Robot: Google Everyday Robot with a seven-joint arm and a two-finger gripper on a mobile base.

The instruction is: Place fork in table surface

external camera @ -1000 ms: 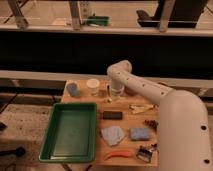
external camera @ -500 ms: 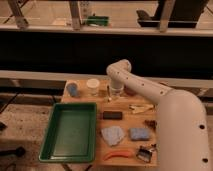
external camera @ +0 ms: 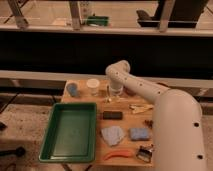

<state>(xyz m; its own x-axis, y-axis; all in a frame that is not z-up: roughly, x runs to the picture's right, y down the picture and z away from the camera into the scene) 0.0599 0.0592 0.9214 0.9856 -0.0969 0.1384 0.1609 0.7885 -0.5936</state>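
My gripper (external camera: 115, 91) points down over the far middle of the light tan table surface (external camera: 125, 124), at the end of the white arm that reaches in from the lower right. A thin dark fork with a yellowish glint (external camera: 108, 99) shows just below and left of the gripper, low over the tabletop. I cannot tell whether the gripper holds it or whether it rests on the wood.
A green tray (external camera: 54, 141) fills the table's left side. A blue cup (external camera: 72, 89) and a white cup (external camera: 93, 85) stand at the back left. A black block (external camera: 112, 115), a cream-yellow flat piece (external camera: 141, 107), a grey cloth (external camera: 113, 135), a blue sponge (external camera: 139, 133), an orange tool (external camera: 118, 154) and a black-handled peeler (external camera: 145, 151) lie in front.
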